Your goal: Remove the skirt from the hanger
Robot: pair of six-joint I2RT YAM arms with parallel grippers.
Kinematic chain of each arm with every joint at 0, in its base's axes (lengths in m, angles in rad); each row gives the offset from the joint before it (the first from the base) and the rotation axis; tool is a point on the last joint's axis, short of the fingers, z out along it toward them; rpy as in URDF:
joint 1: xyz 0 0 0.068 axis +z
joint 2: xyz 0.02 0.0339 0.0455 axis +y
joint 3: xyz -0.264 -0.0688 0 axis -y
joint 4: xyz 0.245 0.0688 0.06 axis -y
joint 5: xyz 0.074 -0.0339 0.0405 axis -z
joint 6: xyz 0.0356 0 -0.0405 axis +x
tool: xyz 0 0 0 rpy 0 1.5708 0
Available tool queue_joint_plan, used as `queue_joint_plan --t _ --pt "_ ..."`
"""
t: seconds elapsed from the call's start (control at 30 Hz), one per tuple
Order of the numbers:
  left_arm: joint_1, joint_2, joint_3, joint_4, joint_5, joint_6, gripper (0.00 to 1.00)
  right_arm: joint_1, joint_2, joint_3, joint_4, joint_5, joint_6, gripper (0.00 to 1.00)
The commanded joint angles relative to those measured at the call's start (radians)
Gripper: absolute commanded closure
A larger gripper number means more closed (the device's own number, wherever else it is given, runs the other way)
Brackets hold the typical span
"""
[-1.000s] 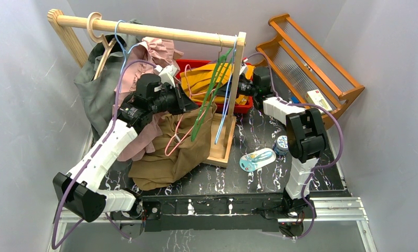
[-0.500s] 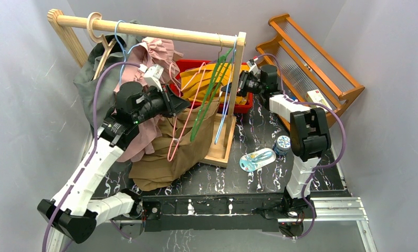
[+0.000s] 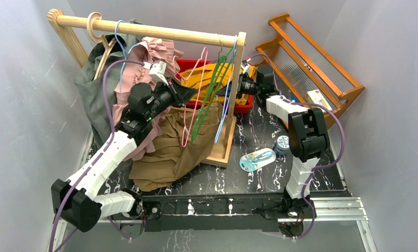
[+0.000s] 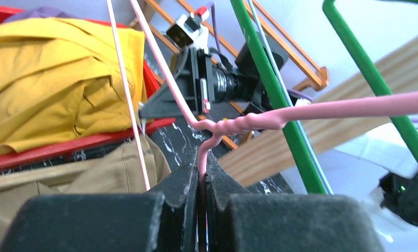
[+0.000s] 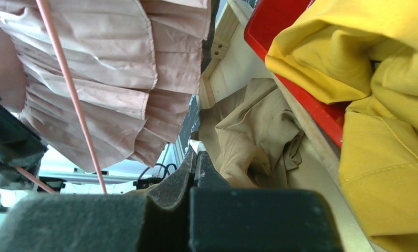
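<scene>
The left pincer (image 4: 202, 157), reaching in from 8 o'clock, is clamped tight on the neck of a pink hanger (image 4: 327, 106), its jaws closed just below the twisted wire. It holds the hanger up beside a green hanger (image 4: 270, 84) that hangs from the wooden rail (image 3: 144, 29) at 12 o'clock.

The khaki skirt (image 3: 167, 152) lies in a loose heap on the dark marbled worktop (image 3: 249, 178) left of centre, at about 7 o'clock from the rail's right-hand post. Its upper folds are bunched under the left arm. From overhead the pink hanger's lower loop crosses the top of the skirt. Whether wire and cloth touch there cannot be told.

The right pincer (image 5: 196, 155) is pointed in from 2 o'clock, its jaws pressed together. A small white piece shows at their tips in the wrist view. It sits at the near edge of a red bin (image 3: 243, 107) heaped with yellow cloth (image 3: 217, 76). The skirt's folds lie just beyond its tips, and whether they touch cannot be told.

A pink ruffled garment (image 3: 154, 52) hangs from the rail at 11 o'clock, above and behind the left pincer.
</scene>
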Motion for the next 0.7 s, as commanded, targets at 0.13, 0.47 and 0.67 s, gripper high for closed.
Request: queue_joint_plan --t 0.13,0.47,0.67 --pt "0.002 0.083 -0.042 0.431 -0.181 0.117 1.00 0.032 -0.116 -0.031 0.009 -0.053 -0.048 1.00" --pt "0.002 0.180 -0.122 0.821 -0.283 0.291 1.00 0.042 -0.209 -0.089 0.042 -0.065 -0.006 1.00" --pt "0.002 0.232 -0.070 0.880 -0.222 0.348 1.00 0.057 -0.221 -0.099 0.031 -0.067 -0.014 1.00"
